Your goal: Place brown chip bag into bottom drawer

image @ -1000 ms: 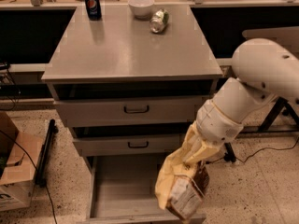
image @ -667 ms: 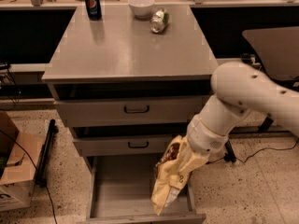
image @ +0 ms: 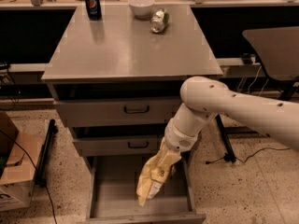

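Holds brown chip bag (image: pixel 154 177) dangling low over open bottom drawer (image: pixel 111 192) with gripper (image: pixel 169 149) just below middle drawer (image: pixel 117 146), jaws clamped on bag's top; risks release leaving limp bag slumped across the front wall.

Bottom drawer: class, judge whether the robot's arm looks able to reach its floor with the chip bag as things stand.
Probably yes. The bottom drawer is pulled open, and the pincer, just below the middle drawer, holds the brown chip bag hanging over the drawer's floor. Nothing visible lies between them.
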{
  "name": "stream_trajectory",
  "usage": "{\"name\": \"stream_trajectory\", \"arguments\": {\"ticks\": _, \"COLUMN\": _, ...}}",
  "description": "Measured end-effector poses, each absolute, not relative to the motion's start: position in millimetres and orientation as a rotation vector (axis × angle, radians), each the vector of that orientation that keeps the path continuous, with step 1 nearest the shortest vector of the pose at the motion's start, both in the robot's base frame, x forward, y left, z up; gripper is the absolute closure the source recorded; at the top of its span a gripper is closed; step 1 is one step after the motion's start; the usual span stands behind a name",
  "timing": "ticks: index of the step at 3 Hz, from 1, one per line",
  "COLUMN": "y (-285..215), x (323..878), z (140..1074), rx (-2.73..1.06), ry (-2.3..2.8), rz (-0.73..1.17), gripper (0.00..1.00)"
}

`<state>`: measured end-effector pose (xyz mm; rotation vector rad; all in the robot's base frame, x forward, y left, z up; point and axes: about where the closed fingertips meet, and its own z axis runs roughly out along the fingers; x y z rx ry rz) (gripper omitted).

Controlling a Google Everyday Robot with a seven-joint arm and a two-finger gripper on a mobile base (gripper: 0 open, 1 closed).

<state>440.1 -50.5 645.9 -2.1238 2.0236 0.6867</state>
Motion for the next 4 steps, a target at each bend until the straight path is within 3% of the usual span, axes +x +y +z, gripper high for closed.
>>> {"name": "stream_trajectory", "arguments": {"ticks": 2, "y": -43, "x": 445, "z": 626, "rx": -2.135, "ry": 2.113, "rz": 0.67, "gripper": 1.0}}
{"name": "stream_trajectory", "arguments": {"ticks": 4, "y": -9, "x": 472, "z": 523, "rx": -2.092, "ry": 2.167, "rz": 0.771, "gripper": 1.0}}
